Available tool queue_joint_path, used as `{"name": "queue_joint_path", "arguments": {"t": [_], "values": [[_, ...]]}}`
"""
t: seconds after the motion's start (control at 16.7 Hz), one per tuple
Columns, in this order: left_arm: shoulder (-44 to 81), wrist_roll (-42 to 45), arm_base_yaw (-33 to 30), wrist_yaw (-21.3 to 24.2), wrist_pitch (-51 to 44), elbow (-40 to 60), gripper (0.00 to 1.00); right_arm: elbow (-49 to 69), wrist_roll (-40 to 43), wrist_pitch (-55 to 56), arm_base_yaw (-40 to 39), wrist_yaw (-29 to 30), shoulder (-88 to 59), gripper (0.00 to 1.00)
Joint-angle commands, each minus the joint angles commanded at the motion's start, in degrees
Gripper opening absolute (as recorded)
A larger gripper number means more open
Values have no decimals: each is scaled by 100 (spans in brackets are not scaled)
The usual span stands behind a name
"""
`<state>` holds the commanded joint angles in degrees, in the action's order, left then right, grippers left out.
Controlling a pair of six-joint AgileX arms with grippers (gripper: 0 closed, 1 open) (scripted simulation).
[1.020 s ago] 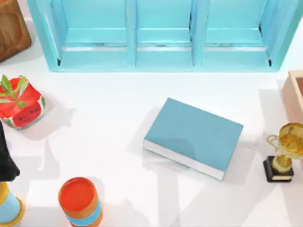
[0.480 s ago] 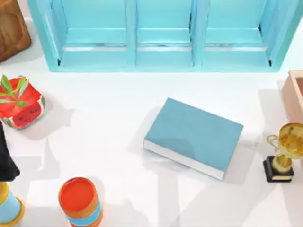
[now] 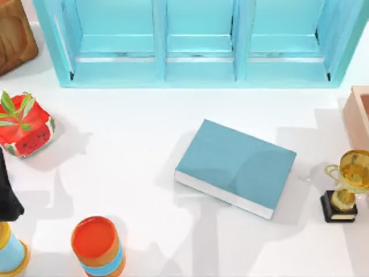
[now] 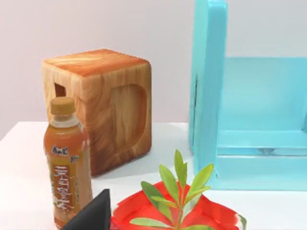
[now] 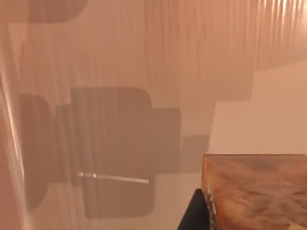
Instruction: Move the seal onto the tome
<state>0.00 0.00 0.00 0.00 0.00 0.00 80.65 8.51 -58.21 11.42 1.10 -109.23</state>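
- Fingers first: one dark finger [image 5: 193, 216] of the right gripper [image 5: 252, 218] presses flat against the side of the seal [image 5: 256, 184]. The gripper has closed on it and holds it.
- In the right wrist view the seal is a red-brown block with orange swirls, very close to the camera.
- Behind the seal is a pale pink wooden wall [image 5: 120, 72] with blocky grey shadows on it.
- I cannot tell from these pictures how far the seal is from the tome [image 3: 236, 167]. It is not on the tome yet.
- From above, the tome lies flat in the middle of the white table [image 3: 132, 161], turned a bit crooked. Its white pages face the near edge, and a round grey shadow covers its right half.
- Right of the tome stands a gold trophy [image 3: 346, 184] on a black base. A pink box [image 3: 358, 112] sits beyond the trophy.
- Behind the tome is the light-blue shelf [image 3: 199, 43].
- Far to the left of the tome, the left arm [image 3: 7, 193] waits at the table's edge.
- Also left of the tome are a red pot [image 3: 26, 127] with green leaves and an orange can [image 3: 97, 245].
- The left wrist view looks level across the table at a tea bottle [image 4: 67, 163], a wooden block [image 4: 103, 105] and the shelf's side.
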Motion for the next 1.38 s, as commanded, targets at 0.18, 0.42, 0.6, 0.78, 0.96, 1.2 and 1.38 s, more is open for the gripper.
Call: {"name": "queue_joint_path", "arguments": {"t": [0.18, 0.42, 0.6, 0.78, 0.96, 1.2, 1.38], "values": [[0, 0, 0, 0, 0, 0, 100, 582, -572, -656, -488, -6, 207, 0], [0, 0, 0, 0, 0, 0, 100, 1184, -1227, -1515, -1164, -26, 367, 0], [0, 0, 0, 0, 0, 0, 100, 1452, -1557, -2014, -1601, -50, 443, 0], [0, 0, 0, 0, 0, 0, 100, 1557, -1735, -2308, -1911, -85, 491, 0], [0, 0, 0, 0, 0, 0, 100, 1568, -1761, -2354, -1965, -92, 499, 0], [0, 0, 0, 0, 0, 0, 100, 1622, -1856, -2297, -2029, -90, 391, 0], [0, 0, 0, 0, 0, 0, 100, 1886, -2404, -2098, -2578, -61, -148, 0]]}}
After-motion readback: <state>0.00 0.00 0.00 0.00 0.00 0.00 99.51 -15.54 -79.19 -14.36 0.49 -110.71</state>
